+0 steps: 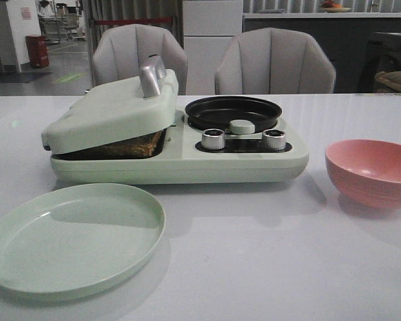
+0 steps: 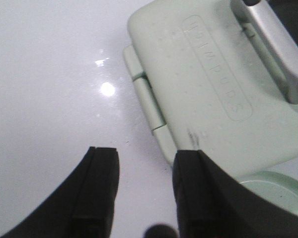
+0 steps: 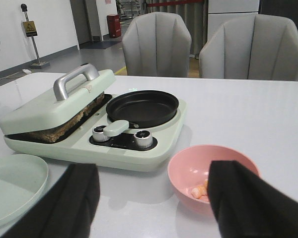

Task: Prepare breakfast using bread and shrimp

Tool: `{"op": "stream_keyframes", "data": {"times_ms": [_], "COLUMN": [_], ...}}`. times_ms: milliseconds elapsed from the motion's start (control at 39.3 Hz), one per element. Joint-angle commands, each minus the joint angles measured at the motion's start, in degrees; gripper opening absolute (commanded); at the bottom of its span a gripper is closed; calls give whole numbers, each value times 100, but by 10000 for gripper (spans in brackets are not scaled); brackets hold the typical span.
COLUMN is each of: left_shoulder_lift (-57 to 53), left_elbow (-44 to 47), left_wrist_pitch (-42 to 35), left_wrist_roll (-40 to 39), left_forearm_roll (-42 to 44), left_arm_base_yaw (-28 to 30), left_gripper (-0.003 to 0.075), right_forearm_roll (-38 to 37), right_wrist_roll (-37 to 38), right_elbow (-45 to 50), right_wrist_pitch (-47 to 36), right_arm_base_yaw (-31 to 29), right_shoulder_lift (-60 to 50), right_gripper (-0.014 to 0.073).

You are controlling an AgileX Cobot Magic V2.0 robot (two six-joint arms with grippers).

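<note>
The bread (image 1: pixel 130 145) lies inside the pale green breakfast maker (image 1: pixel 187 157), pressed under its tilted lid (image 1: pixel 110 110); its brown crust edge (image 3: pixel 59 130) also shows in the right wrist view. The shrimp (image 3: pixel 200 191) sit in the pink bowl (image 3: pixel 188 171), partly behind a finger. My right gripper (image 3: pixel 154 198) is open above the table in front of the maker, its right finger (image 3: pixel 248 203) overlapping the bowl. My left gripper (image 2: pixel 145 183) is open and empty above the lid's hinge corner (image 2: pixel 149 104). Neither gripper shows in the front view.
A black frying pan (image 1: pixel 233 112) sits on the maker's right half, behind two silver knobs (image 1: pixel 213 138). The lid carries a silver handle (image 1: pixel 152 75). A pale green plate (image 1: pixel 70 237) lies front left, the pink bowl (image 1: pixel 373 171) right. Two grey chairs (image 1: pixel 274 63) stand behind the table.
</note>
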Motion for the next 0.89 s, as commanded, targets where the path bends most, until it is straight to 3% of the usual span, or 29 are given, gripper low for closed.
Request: {"op": "stream_keyframes", "data": {"times_ms": [0, 865], "left_shoulder_lift": [-579, -5661], "left_elbow": [23, 4990], "left_wrist_pitch": [-167, -2462], "left_wrist_roll": [-288, -722], "left_forearm_roll": [237, -249], "left_arm_base_yaw": [-25, -25], "left_gripper": [334, 332], "right_forearm_roll": [-77, -72], "right_wrist_roll": [-60, -60], "right_elbow": [-156, -156], "right_wrist_pitch": [-511, -625], "right_arm_base_yaw": [-27, -27], "right_shoulder_lift": [59, 59], "right_gripper": [561, 561]}}
